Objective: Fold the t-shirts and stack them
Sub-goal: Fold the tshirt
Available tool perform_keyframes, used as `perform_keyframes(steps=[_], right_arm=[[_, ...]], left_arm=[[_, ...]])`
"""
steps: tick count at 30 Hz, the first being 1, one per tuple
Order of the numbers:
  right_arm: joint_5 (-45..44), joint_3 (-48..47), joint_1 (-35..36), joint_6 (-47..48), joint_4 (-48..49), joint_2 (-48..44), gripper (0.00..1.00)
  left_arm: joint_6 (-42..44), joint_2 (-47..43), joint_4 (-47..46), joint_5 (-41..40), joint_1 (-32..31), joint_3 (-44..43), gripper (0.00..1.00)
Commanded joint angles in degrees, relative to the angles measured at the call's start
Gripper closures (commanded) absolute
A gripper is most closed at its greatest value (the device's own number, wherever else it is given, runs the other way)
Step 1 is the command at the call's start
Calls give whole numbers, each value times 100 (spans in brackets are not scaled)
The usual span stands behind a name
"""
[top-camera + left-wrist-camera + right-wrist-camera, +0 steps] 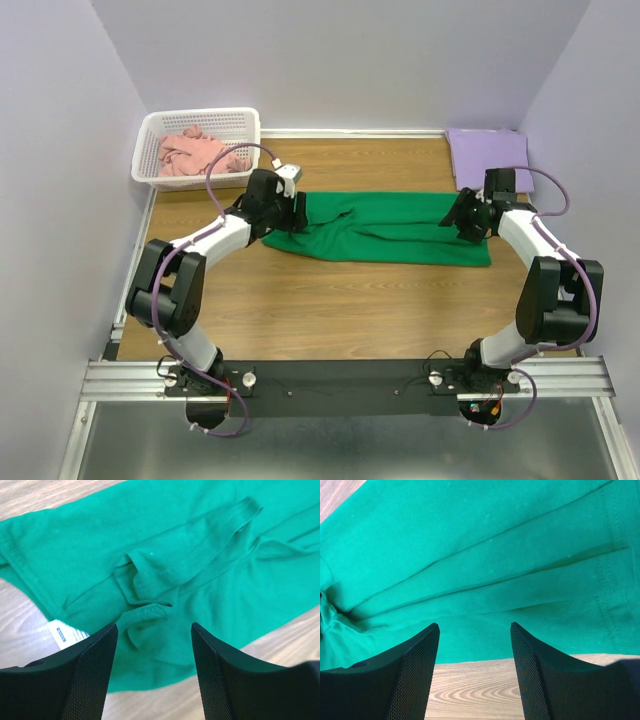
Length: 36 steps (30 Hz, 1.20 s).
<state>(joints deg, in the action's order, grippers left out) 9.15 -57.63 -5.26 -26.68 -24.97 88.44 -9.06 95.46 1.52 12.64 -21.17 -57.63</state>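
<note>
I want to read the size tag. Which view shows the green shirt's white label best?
The left wrist view: the label pokes out from under the edge of the green shirt, close up. The top view does not show it; the right wrist view shows the shirt but no label.

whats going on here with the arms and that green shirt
A green t-shirt lies stretched in a long, creased band across the middle of the wooden table. The robot's left hand is over its left end, near a white label, and the right hand is over its right end. Both are open and neither grips the cloth. A lavender t-shirt lies folded at the far right corner, and a salmon pink t-shirt sits crumpled in the white basket at the far left.
</note>
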Motion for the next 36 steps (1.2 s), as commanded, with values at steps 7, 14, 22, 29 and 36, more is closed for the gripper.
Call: perform_keyframes(steps=[7,14,22,29,36], right_arm=[[-423,-319,-10,48,-87,234,34],[-212,-258,-10,119,-87,288,34],[-695,102,-10,-66,-87,182,37],[-880,164,-10,-189,-69,322,37],[-1029,304,-10,-250,71,463,38]], left_arm=[[-1159,-309,832,-851,-36,-399,29],[-1730,-414,1017,-1220,191,-39,34],[-2670,-458,1447,-1528,315,190,48],[-2996,-230,1763,-1466,306,6,52],[-3005,192,1878,-1493,245,-258,70]])
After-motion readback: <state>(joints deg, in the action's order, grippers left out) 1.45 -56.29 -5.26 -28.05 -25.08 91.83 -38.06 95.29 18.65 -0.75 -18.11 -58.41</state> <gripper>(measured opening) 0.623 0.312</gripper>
